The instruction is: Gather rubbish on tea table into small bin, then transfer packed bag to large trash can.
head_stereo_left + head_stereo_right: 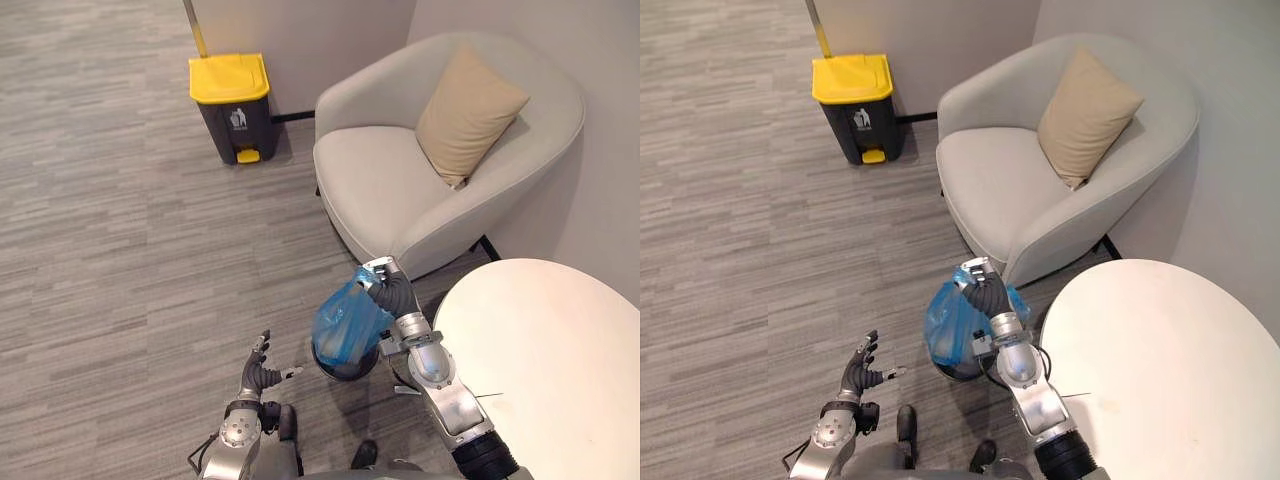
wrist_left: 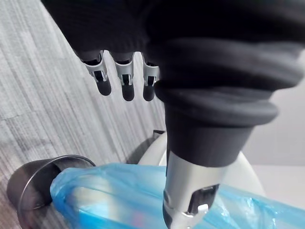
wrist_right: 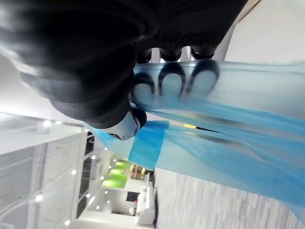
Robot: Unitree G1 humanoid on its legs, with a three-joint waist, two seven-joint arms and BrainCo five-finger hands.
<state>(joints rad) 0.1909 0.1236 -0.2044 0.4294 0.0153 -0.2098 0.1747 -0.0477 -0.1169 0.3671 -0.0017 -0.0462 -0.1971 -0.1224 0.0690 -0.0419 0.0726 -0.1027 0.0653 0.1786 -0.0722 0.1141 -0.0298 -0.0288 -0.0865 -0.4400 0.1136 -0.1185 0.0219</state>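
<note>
My left hand (image 1: pixel 262 372) is at the left, low over the grey floor (image 1: pixel 120 250). Its fingers (image 2: pixel 125 82) are straight and a little spread, so it is open and holds nothing. Far ahead of it, by the wall, stands the large trash can (image 1: pixel 232 105), dark grey with a yellow lid which is closed. It is well apart from both my hands. More to the right, near me, hangs the blue bag (image 1: pixel 345 322), which is the packed rubbish bag. Its lower part is at the mouth of the small dark bin (image 2: pixel 28 191) that stands on the floor directly under it, and I cannot tell if the bottom of the bag is free of the rim. My right hand (image 1: pixel 385 287) grips the bag at its gathered top. In the right wrist view my fingers are curled round the blue plastic, which is stretched over the dark tips. Behind this hand is a light armchair (image 1: pixel 400 190) with a beige cushion (image 1: pixel 468 112) leaning upright against its back. At the far right is the round white counter (image 1: pixel 545 370), just beside my right arm, and the bin is on the floor close to its edge.
</note>
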